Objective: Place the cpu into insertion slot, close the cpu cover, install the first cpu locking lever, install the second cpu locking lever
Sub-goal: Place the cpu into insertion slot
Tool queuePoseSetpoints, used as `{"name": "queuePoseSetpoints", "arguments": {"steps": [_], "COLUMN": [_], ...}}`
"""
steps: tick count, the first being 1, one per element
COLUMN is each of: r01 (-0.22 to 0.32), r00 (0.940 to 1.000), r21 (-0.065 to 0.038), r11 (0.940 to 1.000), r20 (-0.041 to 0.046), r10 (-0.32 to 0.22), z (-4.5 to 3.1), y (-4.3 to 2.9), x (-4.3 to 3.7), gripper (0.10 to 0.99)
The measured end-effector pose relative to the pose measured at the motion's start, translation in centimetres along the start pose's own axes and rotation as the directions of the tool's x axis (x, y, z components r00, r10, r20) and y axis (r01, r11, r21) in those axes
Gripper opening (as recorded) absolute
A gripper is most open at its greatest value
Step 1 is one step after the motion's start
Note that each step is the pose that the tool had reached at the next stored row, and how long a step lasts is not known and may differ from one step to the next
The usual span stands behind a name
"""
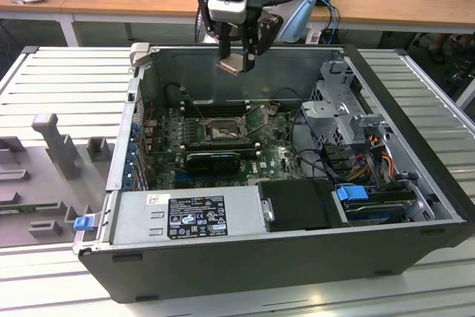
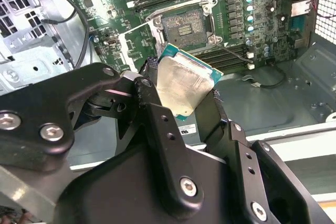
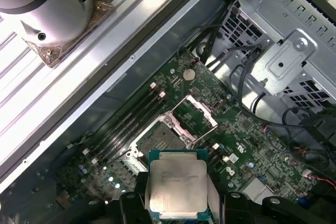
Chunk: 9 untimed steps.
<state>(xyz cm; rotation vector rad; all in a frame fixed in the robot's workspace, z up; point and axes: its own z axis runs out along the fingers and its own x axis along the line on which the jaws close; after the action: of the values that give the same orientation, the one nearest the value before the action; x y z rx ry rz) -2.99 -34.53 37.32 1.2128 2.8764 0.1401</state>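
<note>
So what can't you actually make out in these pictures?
- The cpu: underside turned away in both wrist views; the gripper covers two of its edges.
- The insertion slot: contacts too small in the exterior view.
- The green board: near part behind the power supply in the exterior view.

cpu (image 1: 230, 65) sits in the gripper (image 1: 237, 60), up above the case (image 1: 297, 254); slot (image 1: 223, 133) is below on the board (image 1: 275, 151), drive cage (image 1: 334, 113) off to the exterior view's right.
</note>
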Motion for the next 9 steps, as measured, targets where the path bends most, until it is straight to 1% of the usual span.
{"name": "queuePoseSetpoints", "arguments": {"steps": [9], "r01": [-0.056], "r00": [0.9984], "r21": [-0.001], "r11": [0.9984], "r20": [0.0049], "r10": [0.056], "z": [0.00], "y": [0.00], "x": [0.00], "gripper": [0.525]}}
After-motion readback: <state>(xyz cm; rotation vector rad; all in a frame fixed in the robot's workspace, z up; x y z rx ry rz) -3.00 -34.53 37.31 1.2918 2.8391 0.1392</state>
